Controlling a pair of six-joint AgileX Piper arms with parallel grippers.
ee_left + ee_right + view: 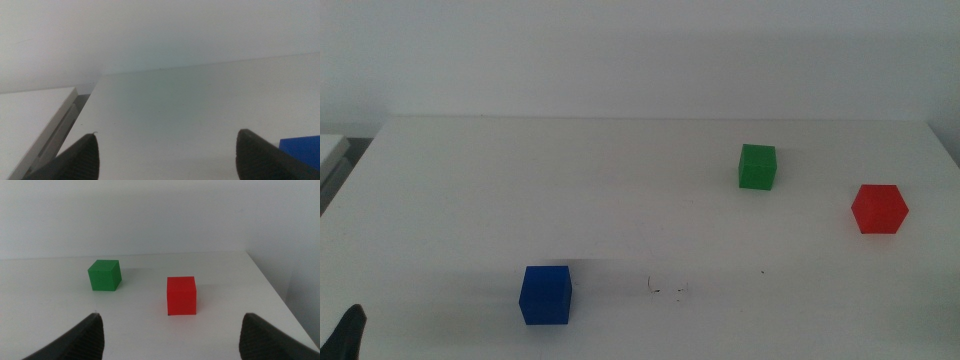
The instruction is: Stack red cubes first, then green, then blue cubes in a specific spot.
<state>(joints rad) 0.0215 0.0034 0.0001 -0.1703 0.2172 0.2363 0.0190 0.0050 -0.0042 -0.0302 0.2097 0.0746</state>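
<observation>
Altogether three cubes lie on the white table [500, 180], one of each colour, none bearing legible writing. Red cube [879, 209]: at 3 o'clock, near the edge. Green cube [757, 166]: at 2 o'clock, apart from the red. Blue cube [545, 295]: at 7 o'clock. Scribble marks [667, 288]: unreadable, just beside the blue cube, toward 6 o'clock. Left gripper [165, 155]: jaws spread, empty, near the blue cube. Right gripper [170, 335]: jaws spread, empty, facing the red cube.

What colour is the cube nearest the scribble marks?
Dark blue cube, clearest in the middle view.
</observation>
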